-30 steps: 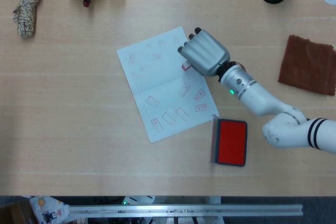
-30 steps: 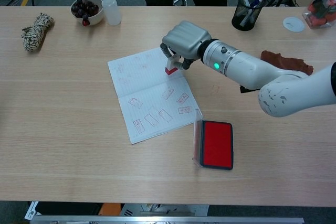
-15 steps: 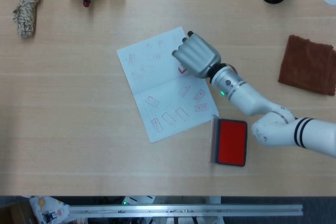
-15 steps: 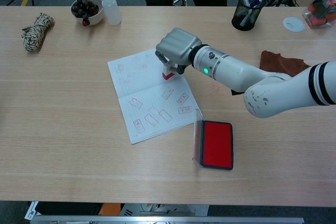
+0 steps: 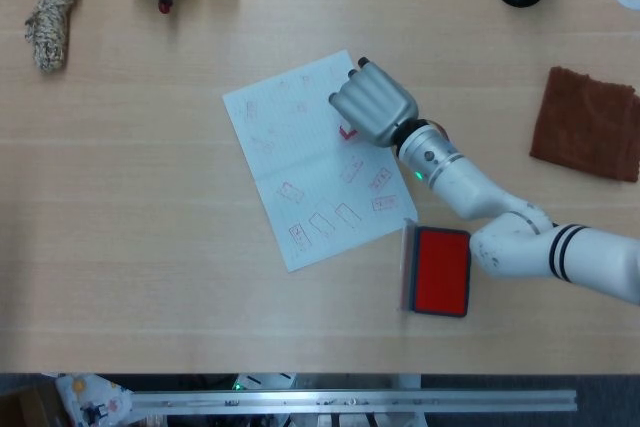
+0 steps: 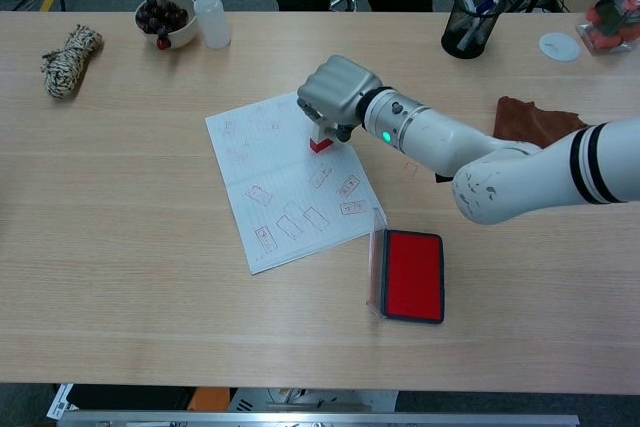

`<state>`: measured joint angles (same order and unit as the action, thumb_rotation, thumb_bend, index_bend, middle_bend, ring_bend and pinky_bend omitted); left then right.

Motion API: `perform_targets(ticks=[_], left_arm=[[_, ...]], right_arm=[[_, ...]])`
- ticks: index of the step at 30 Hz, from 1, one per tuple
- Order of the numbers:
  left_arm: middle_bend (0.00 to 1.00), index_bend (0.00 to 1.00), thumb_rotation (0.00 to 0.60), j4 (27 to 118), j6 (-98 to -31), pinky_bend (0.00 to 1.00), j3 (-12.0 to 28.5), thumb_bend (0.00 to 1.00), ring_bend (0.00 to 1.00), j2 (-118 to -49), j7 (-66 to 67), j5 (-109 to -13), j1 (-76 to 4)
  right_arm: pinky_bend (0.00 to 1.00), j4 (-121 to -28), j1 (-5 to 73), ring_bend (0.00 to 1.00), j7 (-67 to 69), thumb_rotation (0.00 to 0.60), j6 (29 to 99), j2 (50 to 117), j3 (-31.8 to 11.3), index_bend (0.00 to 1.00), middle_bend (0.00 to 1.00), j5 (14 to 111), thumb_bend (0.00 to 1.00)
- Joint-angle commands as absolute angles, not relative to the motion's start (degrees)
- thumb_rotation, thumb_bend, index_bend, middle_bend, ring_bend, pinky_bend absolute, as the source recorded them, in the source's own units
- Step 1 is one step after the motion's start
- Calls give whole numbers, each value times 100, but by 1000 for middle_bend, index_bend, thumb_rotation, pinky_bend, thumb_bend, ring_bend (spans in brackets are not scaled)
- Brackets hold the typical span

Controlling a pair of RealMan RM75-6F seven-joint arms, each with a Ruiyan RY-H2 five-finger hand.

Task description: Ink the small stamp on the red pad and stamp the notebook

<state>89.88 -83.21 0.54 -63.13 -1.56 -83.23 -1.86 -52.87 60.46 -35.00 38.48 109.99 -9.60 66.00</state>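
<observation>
The pad [image 6: 413,274] lies open near the table's [image 6: 120,277] front edge, right of centre, its clear lid [image 6: 376,262] standing upright along the left side. Risk: a withdrawing forearm passing low over it could knock the lid or drag the pad.

The notebook [image 6: 255,197] lies flat and skewed at mid-table, its near corner just beside the lid. The page already carries several red prints. Risk: the paper is not held down, since the left hand is not in view; a sideways push on the stamp would slide the sheet and smear the print.

The right hand [image 6: 335,92] is closed on the stamp [image 6: 321,140], holding it near the middle of the notebook's right edge. The stamp's red base appears to touch the page. Contact across the whole face cannot be confirmed. Risks:
- A tilted stamp would print one edge only.
- A lift that is not vertical would double the mark.
- The position is close to the page edge, so drift to the right would put part of the print on the table.

Along the far edge stand a bottle [image 6: 211,18] and a pen cup [image 6: 466,27], well apart from the work.
</observation>
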Motion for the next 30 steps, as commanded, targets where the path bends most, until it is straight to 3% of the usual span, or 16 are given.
perform_targets(ticks=[1, 30], left_arm=[[178, 174, 600, 8988, -8316, 150, 53, 260, 188, -6314, -156, -8322, -185], [176, 157, 600, 8927, -8299, 150, 51, 260, 188, -6335, -220, -8316, -177]], right_arm=[[361, -5256, 6052, 453, -3488, 600, 3848, 11027, -954, 774, 604, 6594, 420], [361, -4986, 6103, 453, -3532, 600, 3769, 11218, -912, 776, 604, 6504, 420]])
